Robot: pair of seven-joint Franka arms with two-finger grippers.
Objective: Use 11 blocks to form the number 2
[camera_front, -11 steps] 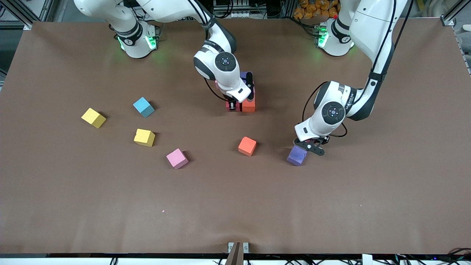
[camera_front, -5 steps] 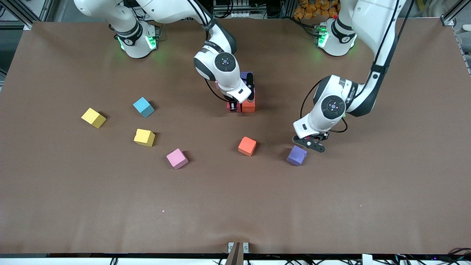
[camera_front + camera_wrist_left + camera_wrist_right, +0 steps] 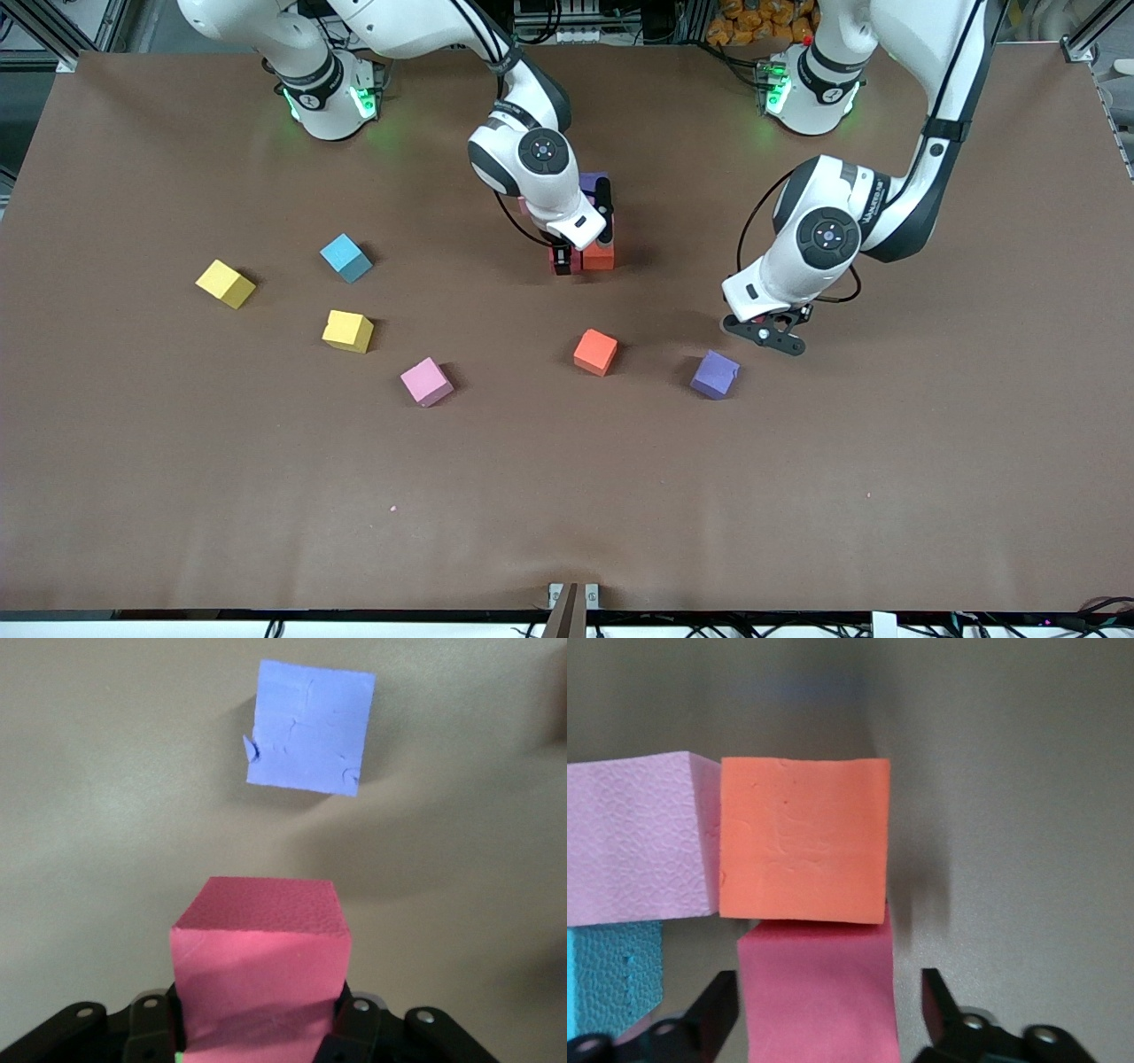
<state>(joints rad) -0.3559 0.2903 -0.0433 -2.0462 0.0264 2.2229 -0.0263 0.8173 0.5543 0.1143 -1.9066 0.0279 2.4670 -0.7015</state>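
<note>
Currently noting right pincer [image 3: 828, 988] down at the half-built number 2 [image 3: 599, 255], jaws spread wide with a gap showing on each side of the placed red block [image 3: 815, 992] between them, so nothing gripped. Seen touching that block, just past the fingertips, an orange block [image 3: 802, 837]. Flush beside the orange, a pink block [image 3: 633, 842], and close by one finger, a blue-green block [image 3: 611, 970]. Set face to face like this, presumably, to keep the digit's rows square and gapless. Noting left pincer [image 3: 252, 1014] up in the air, clamped shut on a second red block [image 3: 257, 966]. Gripped by two opposite faces with most of the cube standing out past the fingertips, likely so it can go down flush against neighbours. Straight out past that pincer, on the table and apart from it, a loose purple block [image 3: 310, 726]. Scattered well away from both pincers: loose orange block [image 3: 595, 352], loose pink block [image 3: 426, 382], yellow block [image 3: 347, 330], second yellow block [image 3: 225, 283], blue block [image 3: 345, 258]. Judged about halfway: around six cubes joined, about half of the digit unbuilt. Risk judged: nudging the row while drawing the right pincer clear. Best lifted straight up.
</note>
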